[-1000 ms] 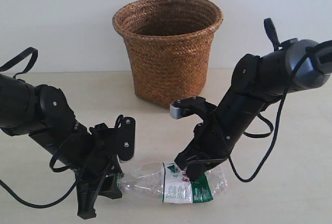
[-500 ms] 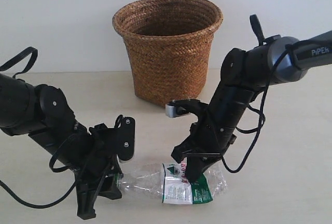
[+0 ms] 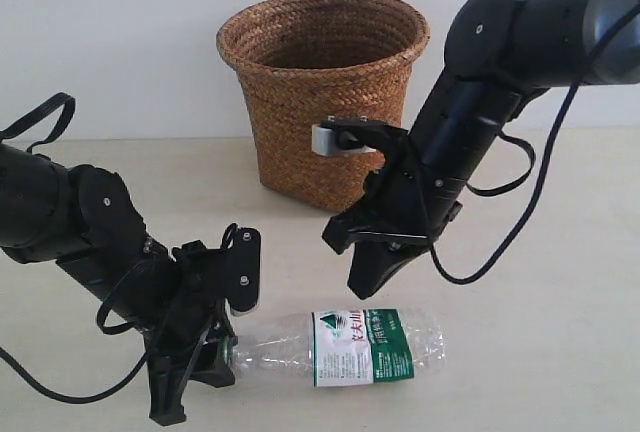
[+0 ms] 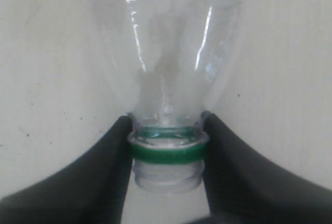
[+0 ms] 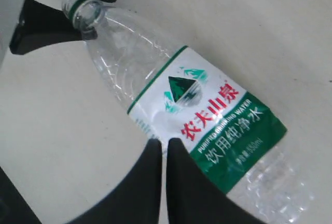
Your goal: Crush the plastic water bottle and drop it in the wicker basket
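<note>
The plastic water bottle (image 3: pixel 360 347) lies on its side on the table, clear and ribbed, with its green-and-white label facing up. My left gripper (image 3: pixel 225 352) is shut on the bottle's neck (image 4: pixel 166 149), one finger on each side of the green ring; the threads show bare, with no cap on them. In the right wrist view the bottle (image 5: pixel 197 105) lies below my right gripper (image 5: pixel 165 143), whose fingers are pressed together on nothing. That gripper (image 3: pixel 362 287) hangs a little above the label. The wicker basket (image 3: pixel 300 122) stands upright behind both arms.
The pale table (image 3: pixel 560 352) runs back to a white wall behind the basket. The right arm's forearm (image 3: pixel 470 122) crosses in front of the basket's right side. Black cables hang from both arms.
My right gripper has lifted off the bottle and risen towards the basket. The label area, squashed before, has sprung back rounder. The left gripper has kept its hold.
</note>
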